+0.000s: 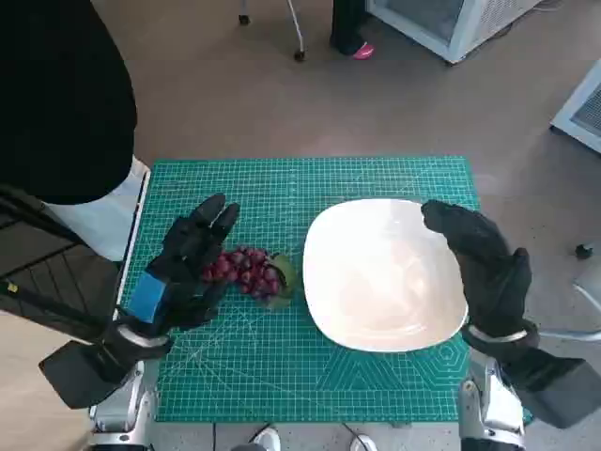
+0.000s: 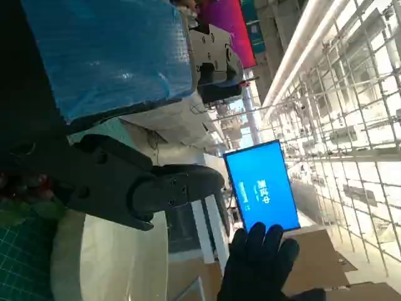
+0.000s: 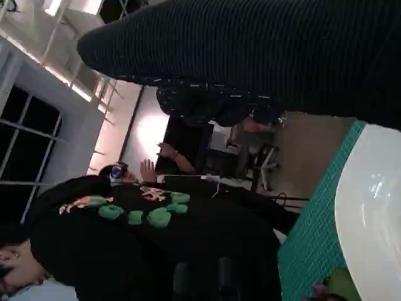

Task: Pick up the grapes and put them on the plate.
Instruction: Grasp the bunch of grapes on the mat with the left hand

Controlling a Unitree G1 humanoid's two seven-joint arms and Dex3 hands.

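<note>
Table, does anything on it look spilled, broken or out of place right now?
Nothing stands out. The grapes lie in one bunch on the green mat beside the white plate, which sits flat and holds nothing. The left hand is at the bunch; the right hand hangs over the plate's right edge.

Glossy smooth white plate [image 1: 376,282], matt green gridded cutting mat [image 1: 282,371], knitted black glove on right hand [image 1: 488,268], shiny blue tape on left hand [image 1: 183,263]

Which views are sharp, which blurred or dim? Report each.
Head view: evenly lit and sharp, soft glare on the plate, grapes crisp. Left wrist view: turned sideways, left hand soft, background washed out. Right wrist view: dim, glove dark and blurred.
</note>
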